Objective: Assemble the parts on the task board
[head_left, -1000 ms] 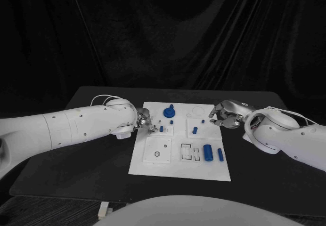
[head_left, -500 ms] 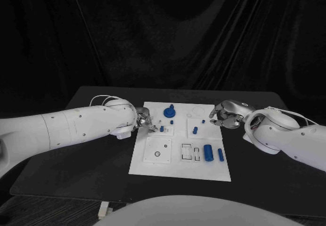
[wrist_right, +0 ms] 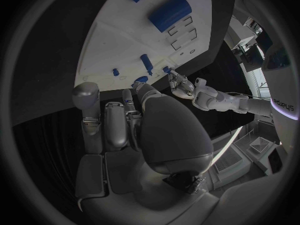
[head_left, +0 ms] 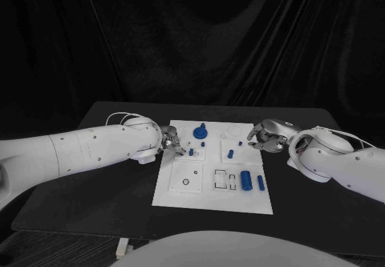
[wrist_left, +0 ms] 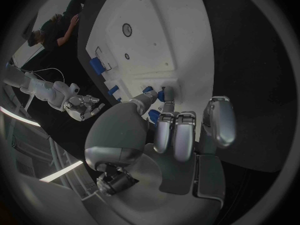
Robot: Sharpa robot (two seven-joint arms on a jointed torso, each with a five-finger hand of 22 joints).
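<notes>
The white task board (head_left: 210, 194) lies in the middle of the black table. Blue parts stand on it: a round piece (head_left: 200, 132), small pegs (head_left: 230, 153) and a thick cylinder (head_left: 245, 180). My left hand (head_left: 171, 143) is at the board's left edge. Its thumb and one finger are close to a small blue peg (wrist_left: 161, 96) standing in the board, while its other fingers (wrist_left: 176, 135) are curled in. My right hand (head_left: 262, 136) is at the board's far right edge with its fingers (wrist_right: 106, 122) curled and nothing in them.
A thin blue rod (head_left: 260, 182) lies beside the thick cylinder. Outlined slots (head_left: 223, 179) and a ring hole (head_left: 186, 182) mark the board's near half. Black table (head_left: 96, 206) surrounds the board, and a dark curtain hangs behind.
The left hand's fingertips have barely moved at the small peg. The right hand and the other parts have stayed put.
</notes>
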